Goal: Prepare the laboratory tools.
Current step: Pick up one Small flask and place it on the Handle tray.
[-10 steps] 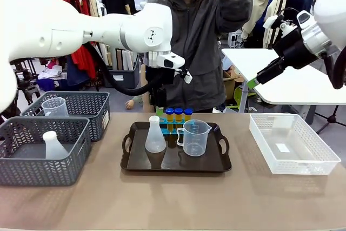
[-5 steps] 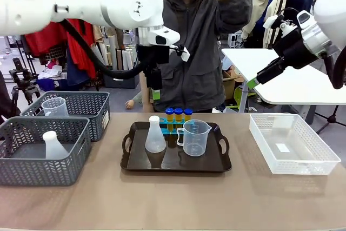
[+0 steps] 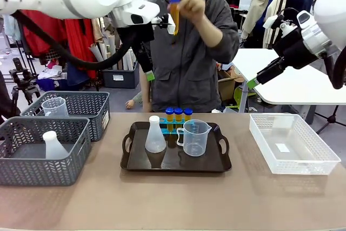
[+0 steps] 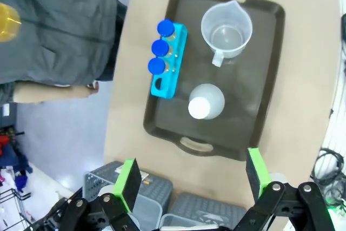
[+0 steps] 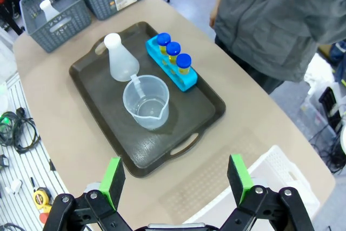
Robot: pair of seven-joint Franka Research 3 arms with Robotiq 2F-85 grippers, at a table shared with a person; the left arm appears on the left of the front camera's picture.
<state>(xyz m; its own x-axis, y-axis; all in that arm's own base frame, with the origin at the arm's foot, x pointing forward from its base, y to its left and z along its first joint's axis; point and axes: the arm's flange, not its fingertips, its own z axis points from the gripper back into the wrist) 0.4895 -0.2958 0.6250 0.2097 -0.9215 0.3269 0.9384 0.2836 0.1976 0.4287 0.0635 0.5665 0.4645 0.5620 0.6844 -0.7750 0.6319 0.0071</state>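
On the dark tray (image 3: 219,163) at mid-tabletop, the conical flask (image 3: 155,134) stands leftmost; it looks light and thin-walled, likely slick, so its narrow neck seems the safest hold. Behind it, three blue-capped tubes (image 3: 178,114) sit upright in the blue rack (image 4: 168,63), whose fourth hole is empty; small and smooth, they probably want a pinch just under the cap. The measuring beaker (image 3: 195,138) stands beside the flask, empty and tippy by the look of it; rim or handle would serve. The person holds a fourth tube (image 3: 174,13) high, partly covered by fingers. The left hand (image 4: 190,173) hovers open above the tray; the right hand (image 5: 175,178) is open too, empty.
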